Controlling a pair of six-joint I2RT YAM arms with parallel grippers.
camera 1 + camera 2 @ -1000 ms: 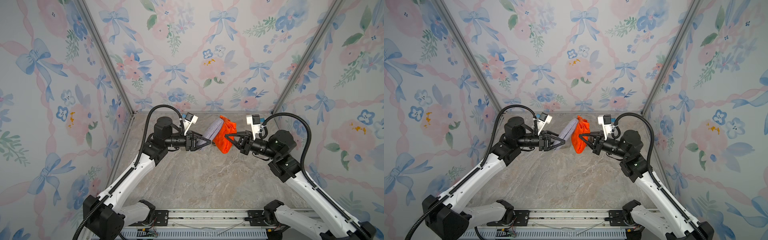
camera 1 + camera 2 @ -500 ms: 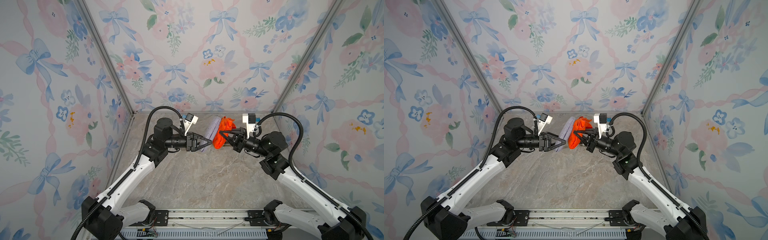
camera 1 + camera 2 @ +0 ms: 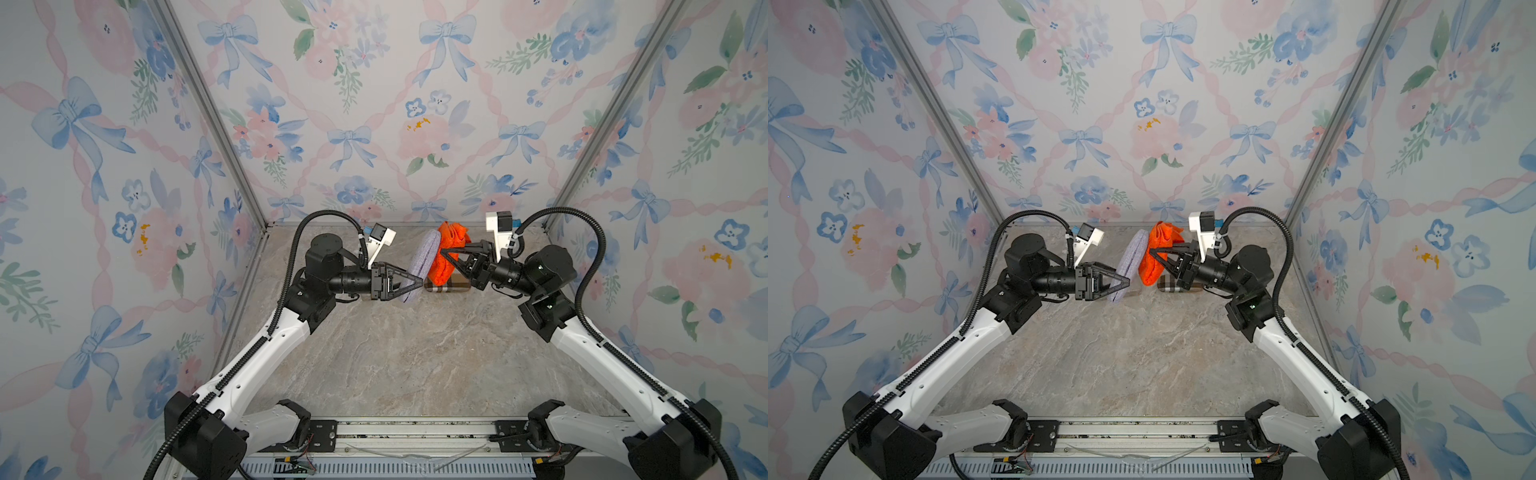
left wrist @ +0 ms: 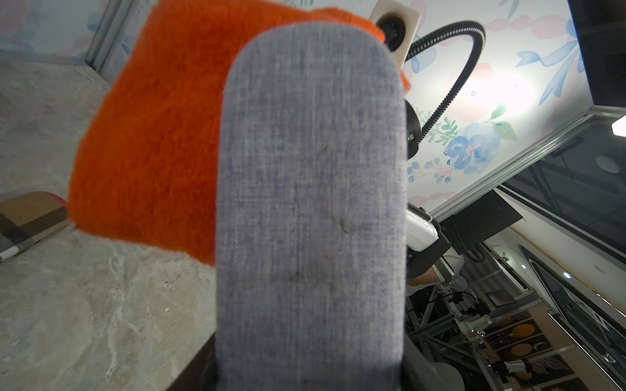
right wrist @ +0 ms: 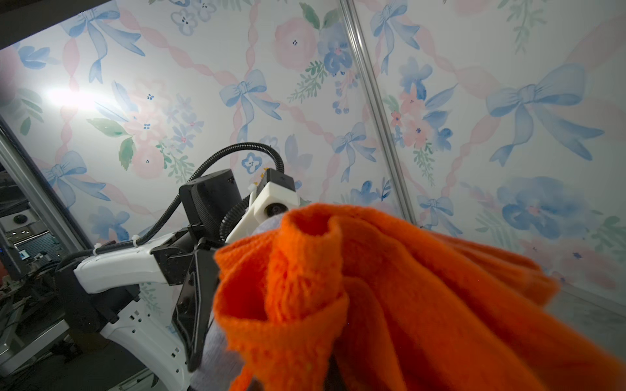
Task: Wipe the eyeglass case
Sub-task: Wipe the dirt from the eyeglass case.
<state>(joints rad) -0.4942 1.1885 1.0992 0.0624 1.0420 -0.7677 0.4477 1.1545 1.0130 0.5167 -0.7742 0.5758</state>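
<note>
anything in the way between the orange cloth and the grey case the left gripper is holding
Nothing visible. The right gripper holds the orange cloth against the grey eyeglass case, apparently touching, while the left gripper grips that case's lower end. The plaid case lies on the table below, not between them.

A marbled grey-brown tabletop [image 3: 395,365] carries a plaid case [image 3: 451,286] lying flat near its back edge.
</note>
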